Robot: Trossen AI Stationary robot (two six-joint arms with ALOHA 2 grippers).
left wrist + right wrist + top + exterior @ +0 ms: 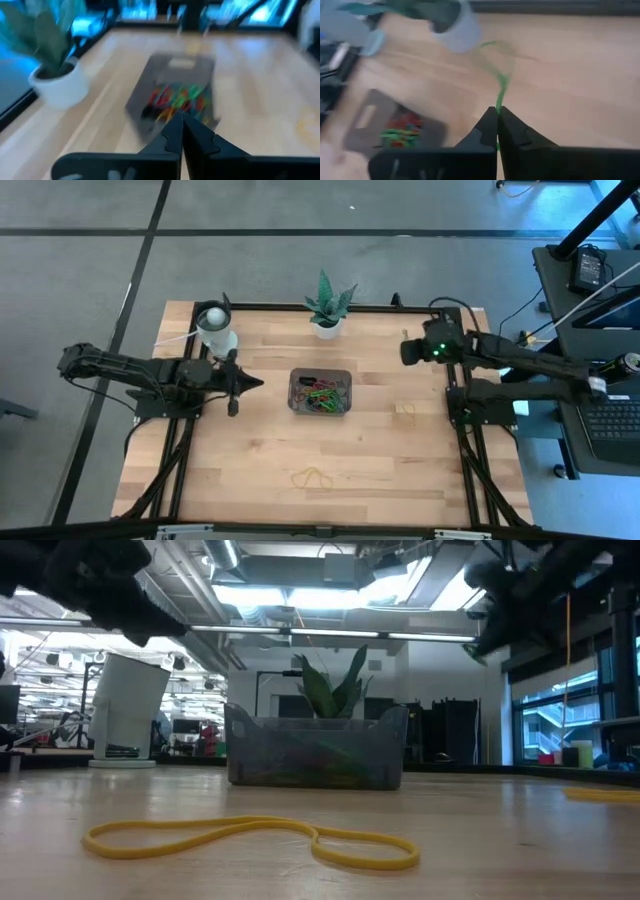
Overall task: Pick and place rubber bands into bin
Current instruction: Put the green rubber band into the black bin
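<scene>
The bin is a dark grey tray at mid-table holding several coloured rubber bands; it also shows in the low view and in both wrist views. A yellow rubber band lies flat near the table's near edge. Another yellow band lies to the bin's right. My left gripper is shut and empty, hovering left of the bin. My right gripper is raised to the right of the bin and beyond it, shut on a green rubber band. My right gripper pinches the green rubber band between its two fingertips, at one end of the loop. The rest of the loop stretches out past the tips, clear of the table.
A white lamp stands at the far left, close to my left arm. A potted plant stands at the far edge behind the bin. Bare wood lies between the bin and the near edge.
</scene>
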